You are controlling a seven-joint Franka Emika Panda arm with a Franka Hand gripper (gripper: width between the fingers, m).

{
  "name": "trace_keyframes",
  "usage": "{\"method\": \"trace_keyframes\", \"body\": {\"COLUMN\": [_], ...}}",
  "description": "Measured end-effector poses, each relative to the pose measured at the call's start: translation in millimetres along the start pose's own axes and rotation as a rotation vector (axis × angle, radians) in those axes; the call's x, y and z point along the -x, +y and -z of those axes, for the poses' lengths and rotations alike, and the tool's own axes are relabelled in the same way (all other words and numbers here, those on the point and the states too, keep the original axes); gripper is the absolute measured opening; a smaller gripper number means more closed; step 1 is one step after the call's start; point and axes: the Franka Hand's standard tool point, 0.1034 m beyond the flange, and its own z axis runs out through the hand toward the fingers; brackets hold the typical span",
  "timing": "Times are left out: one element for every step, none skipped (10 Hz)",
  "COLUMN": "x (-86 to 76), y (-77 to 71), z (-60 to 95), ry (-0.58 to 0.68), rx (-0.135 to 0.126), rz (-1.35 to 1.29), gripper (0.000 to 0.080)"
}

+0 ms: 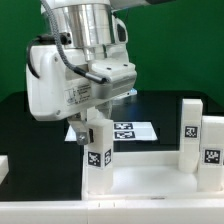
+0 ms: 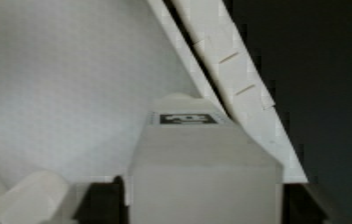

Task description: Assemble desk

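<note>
We open our fingers around a leg standing upright in a corner socket of the tabletop, which lies near the worktop's front edge. Two more legs stand already seated along its right side in the exterior view.

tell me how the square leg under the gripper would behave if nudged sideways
The leg looks rigid, moulded plastic, so unlikely to flex. Standing tall and narrow on the tabletop, it could tip. Flat square sides suggest it wouldn't roll.

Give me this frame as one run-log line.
phase: leg install | gripper: opening around leg | leg: upright at tabletop corner | other legs: two standing at exterior view's right
</note>
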Motion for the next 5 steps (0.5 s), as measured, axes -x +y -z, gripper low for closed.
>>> {"method": "trace_keyframes", "body": {"x": [5.7, 12.4, 14.1, 16.4, 14.9], "y": [-3.1, -2.0, 3.3, 5.0, 3.6], "z": [3.5, 2.3, -2.3, -3.1, -2.4], "ry": [0.009, 0.006, 0.005, 0.003, 0.004], "rx": [0.005, -0.001, 0.006, 0.011, 0.008], "rz": [0.153, 0.354, 0.552, 0.66, 0.681], "gripper": [0.0501, 0.0617, 0.064, 0.064, 0.0648]}}
